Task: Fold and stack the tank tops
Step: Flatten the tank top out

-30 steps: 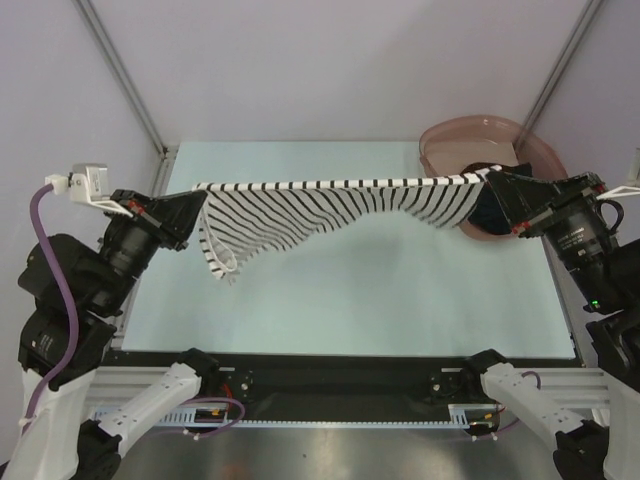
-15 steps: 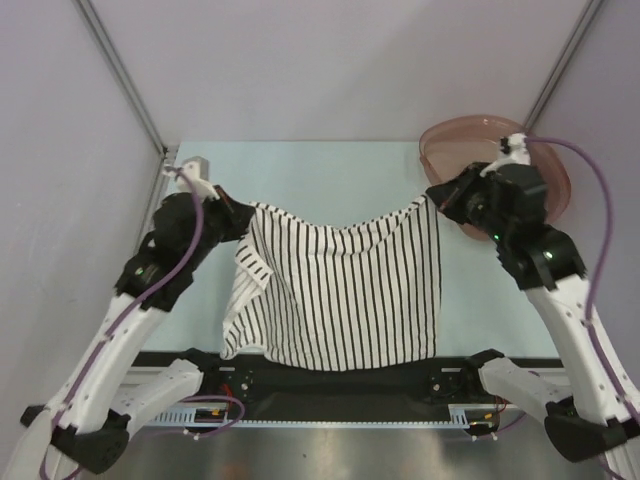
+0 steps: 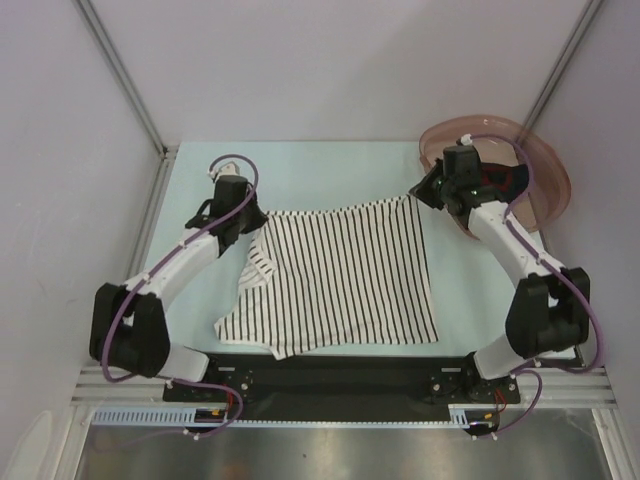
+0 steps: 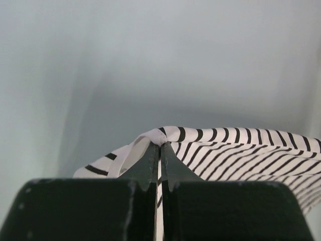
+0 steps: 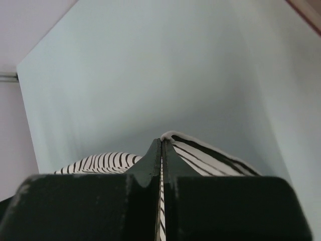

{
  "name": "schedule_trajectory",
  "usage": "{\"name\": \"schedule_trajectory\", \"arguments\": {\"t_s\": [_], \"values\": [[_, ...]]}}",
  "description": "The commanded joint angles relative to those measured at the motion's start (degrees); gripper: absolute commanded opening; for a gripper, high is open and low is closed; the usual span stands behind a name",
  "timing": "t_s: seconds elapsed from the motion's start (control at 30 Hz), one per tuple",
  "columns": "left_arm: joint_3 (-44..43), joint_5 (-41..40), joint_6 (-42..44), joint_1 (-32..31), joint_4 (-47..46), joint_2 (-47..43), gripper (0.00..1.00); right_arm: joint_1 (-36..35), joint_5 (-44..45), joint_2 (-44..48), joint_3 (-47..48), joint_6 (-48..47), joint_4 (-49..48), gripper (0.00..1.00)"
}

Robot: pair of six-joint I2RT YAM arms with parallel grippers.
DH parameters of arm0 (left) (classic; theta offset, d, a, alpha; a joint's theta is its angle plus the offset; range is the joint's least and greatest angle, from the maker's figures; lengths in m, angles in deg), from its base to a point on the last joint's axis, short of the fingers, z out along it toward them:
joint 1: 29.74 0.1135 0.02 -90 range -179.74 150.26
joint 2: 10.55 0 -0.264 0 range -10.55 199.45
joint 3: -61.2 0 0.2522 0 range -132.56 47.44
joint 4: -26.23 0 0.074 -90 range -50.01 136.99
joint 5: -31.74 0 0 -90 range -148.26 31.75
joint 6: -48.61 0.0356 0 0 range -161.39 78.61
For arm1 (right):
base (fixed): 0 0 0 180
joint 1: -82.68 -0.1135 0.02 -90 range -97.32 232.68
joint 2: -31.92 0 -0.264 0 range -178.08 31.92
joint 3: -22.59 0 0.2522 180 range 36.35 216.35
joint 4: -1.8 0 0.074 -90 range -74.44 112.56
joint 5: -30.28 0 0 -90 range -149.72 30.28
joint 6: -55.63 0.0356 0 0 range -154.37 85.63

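In the middle of the table (image 3: 330,170), the striped tank top (image 3: 345,280) is lying spread out, with its near hem reaching the front edge and its left side bunching into a loose fold. Your left gripper (image 3: 248,214) is pinching the far-left corner, jaws pressed together on the cloth. Your right gripper (image 3: 420,195) is doing the same at the far-right corner. Both wrist views are showing striped hem squeezed between closed fingertips, well above the table. Beyond the right gripper, the dark tank top (image 3: 500,178) is sitting inside the pink basin (image 3: 550,170), well apart from the striped one. By my reading you are finishing the lay-out step, flattening the first top before any fold. Next you are probably needing to settle the far edge flat and let go, then smooth that rumpled left side, since folding over a crease is likely to be giving you a lopsided stack
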Motion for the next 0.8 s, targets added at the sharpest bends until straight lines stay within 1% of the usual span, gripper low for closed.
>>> {"name": "schedule_trajectory", "arguments": {"t_s": [0.0,0.13,0.23,0.3,0.33,0.37,0.43,0.47,0.5,0.53,0.57,0.6,0.63,0.67,0.7,0.73,0.77], "values": [[-6.0,1.8,0.4,2.6,-6.7,5.8,0.00,1.2,-2.3,-4.9,8.0,-0.7,-7.9,0.00],[-11.4,2.9,1.2,4.4,-6.7,13.1,0.00,1.9,-4.1,-15.8,15.1,-1.2,-8.7,0.00],[-16.1,4.1,1.4,5.6,-7.1,19.1,0.00,2.5,-4.1,-20.7,19.8,-0.2,-10.5,0.00],[-20.8,6.0,1.7,6.0,-6.9,24.5,0.00,2.9,-4.4,-25.5,22.3,0.0,-11.6,0.00],[-22.5,6.8,1.9,6.5,-6.7,26.3,0.00,3.2,-4.4,-27.2,25.6,0.2,-11.9,0.00],[-26.3,7.2,2.1,6.8,-6.2,29.8,0.00,3.4,-4.5,-30.5,27.1,0.3,-12.3,0.00],[-30.1,7.2,2.5,7.4,-5.3,33.2,0.00,3.8,-5.3,-33.8,32.7,0.5,-12.7,0.00],[-33.3,7.2,2.5,7.8,-5.2,34.7,0.00,3.9,-5.7,-35.8,34.9,0.6,-12.9,0.00],[-34.8,9.1,2.8,8.0,-5.2,37.1,0.00,4.2,-6.1,-38.7,36.6,0.6,-13.4,0.00],[-36.2,9.4,3.3,8.2,-5.3,38.2,0.03,4.4,-7.2,-40.4,38.2,0.5,-13.9,0.00],[-38.7,9.7,4.0,8.3,-4.8,39.9,0.20,5.0,-7.6,-41.8,41.3,0.6,-14.2,0.15],[-39.5,10.1,4.6,8.4,-5.0,40.1,0.50,5.3,-7.8,-43.9,42.6,0.6,-14.6,0.36],[-40.0,8.2,5.0,8.3,-5.2,40.2,0.93,5.6,-7.9,-44.4,43.7,0.7,-14.8,0.61],[-40.3,7.8,5.0,8.4,-4.8,39.9,0.97,6.0,-7.5,-44.8,44.8,0.5,-14.8,0.81],[-40.1,7.8,5.5,8.3,-5.2,38.7,0.98,6.2,-7.7,-44.8,44.9,0.0,-15.2,0.81],[-40.0,5.6,6.1,8.3,-4.6,38.0,0.98,6.4,-8.1,-43.9,44.6,-0.4,-15.3,0.81],[-39.7,5.1,6.4,8.4,-4.2,36.2,0.99,6.5,-8.3,-43.0,43.0,-1.2,-15.4,0.81]]}}
